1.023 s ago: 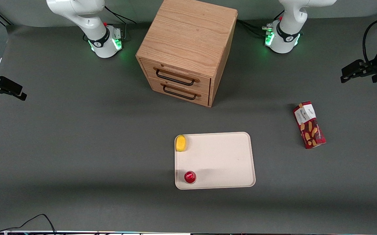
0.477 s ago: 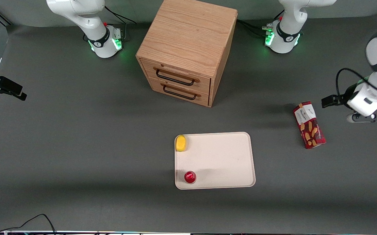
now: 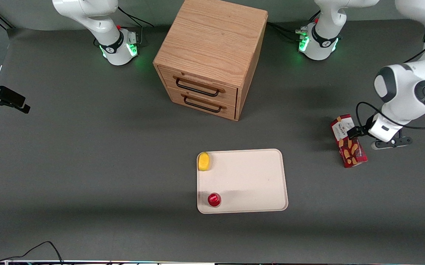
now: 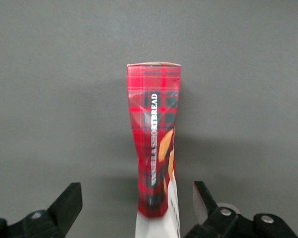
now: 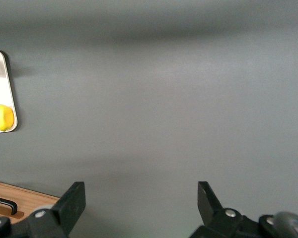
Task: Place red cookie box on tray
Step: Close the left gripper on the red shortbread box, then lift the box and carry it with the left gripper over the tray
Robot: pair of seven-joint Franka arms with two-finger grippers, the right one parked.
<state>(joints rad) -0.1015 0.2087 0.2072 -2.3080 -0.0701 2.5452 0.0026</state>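
The red cookie box lies on its long narrow side on the grey table toward the working arm's end, well apart from the tray. My left gripper hangs over the box's white-label end, which is the end farther from the front camera. In the left wrist view the gripper is open, and the tartan box runs lengthwise between the two black fingers. A gap shows on each side, so neither finger touches the box. The cream tray's corner also shows in the right wrist view.
A yellow lemon-like item and a small red cup sit on the tray along its edge toward the parked arm. A wooden drawer cabinet with both drawers shut stands farther from the front camera than the tray.
The left arm has swung in from the table's edge and come down over the box's label end. The box, tray and cabinet have not moved.
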